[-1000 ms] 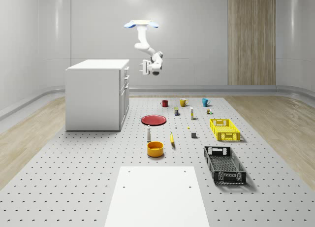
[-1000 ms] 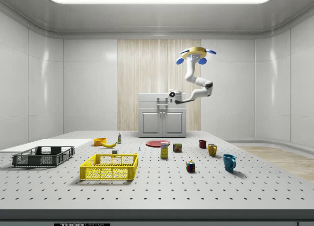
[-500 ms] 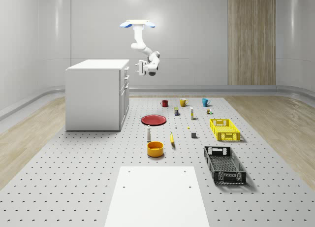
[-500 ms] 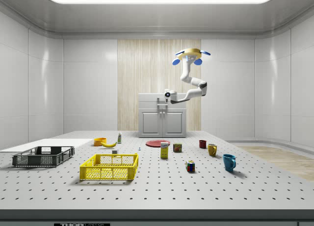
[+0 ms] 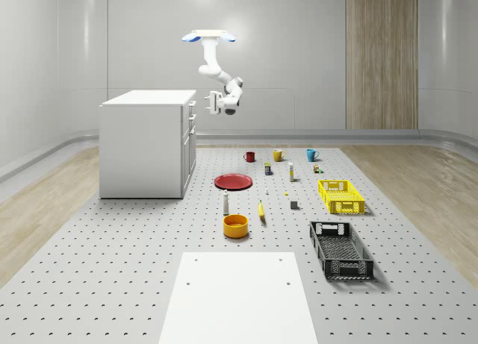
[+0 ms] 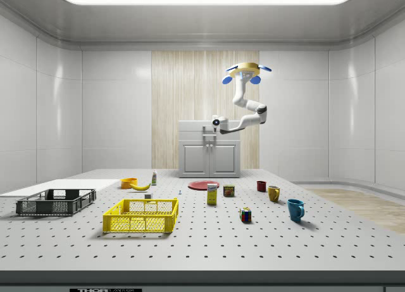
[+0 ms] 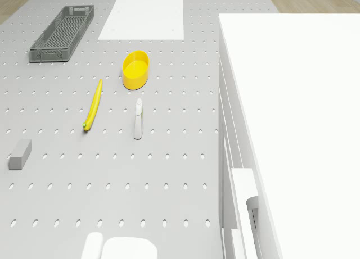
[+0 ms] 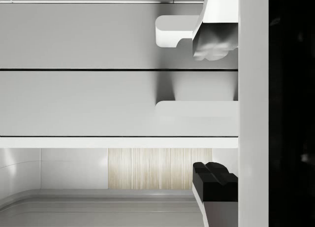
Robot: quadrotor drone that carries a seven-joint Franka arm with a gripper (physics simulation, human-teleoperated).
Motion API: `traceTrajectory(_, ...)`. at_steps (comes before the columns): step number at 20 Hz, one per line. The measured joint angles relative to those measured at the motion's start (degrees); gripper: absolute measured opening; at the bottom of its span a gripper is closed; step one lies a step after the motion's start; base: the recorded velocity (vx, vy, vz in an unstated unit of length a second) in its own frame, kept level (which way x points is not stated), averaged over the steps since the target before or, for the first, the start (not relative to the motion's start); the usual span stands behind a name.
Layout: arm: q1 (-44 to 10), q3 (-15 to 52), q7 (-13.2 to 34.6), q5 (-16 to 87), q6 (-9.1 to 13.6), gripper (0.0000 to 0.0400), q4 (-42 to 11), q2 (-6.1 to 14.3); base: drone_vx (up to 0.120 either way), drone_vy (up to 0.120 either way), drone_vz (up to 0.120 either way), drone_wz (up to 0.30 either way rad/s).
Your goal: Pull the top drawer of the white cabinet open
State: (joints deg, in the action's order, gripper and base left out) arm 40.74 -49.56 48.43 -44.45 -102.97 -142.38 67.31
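With the drone (image 5: pixel 208 36) hovered beside the white cabinet (image 5: pixel 146 143), at its 3 o'clock in the whole-scene view, the gripper (image 5: pixel 210 102), fingers parted, is levelled just before the closed top drawer (image 5: pixel 192 108), presumably so its handle can be straddled.

white cabinet (image 5: pixel 146 142), red plate (image 5: pixel 234 182)

I can read no text, label, brand, number or sign anywhere here. The small printed strip (image 6: pixel 106 290) at the bottom edge of the side view is too small for me to make out.
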Motion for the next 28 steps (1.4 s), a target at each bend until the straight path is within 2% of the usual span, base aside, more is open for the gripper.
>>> traceTrajectory(20, 2.0, 5.8, -1.6, -5.3, -7.5, 0.0305, -4.5, -0.5, 0.0, 0.0, 0.0, 0.0)
traceTrajectory(25, 2.2, 6.4, -1.9, -6.0, -8.2, 0.0305, -4.9, -0.8, 0.0, 0.0, 0.0, 0.0)
traceTrajectory(28, 1.8, 5.8, -1.7, -5.5, -7.4, 0.0305, -4.5, -0.7, 0.0, 0.0, 0.0, 0.0)
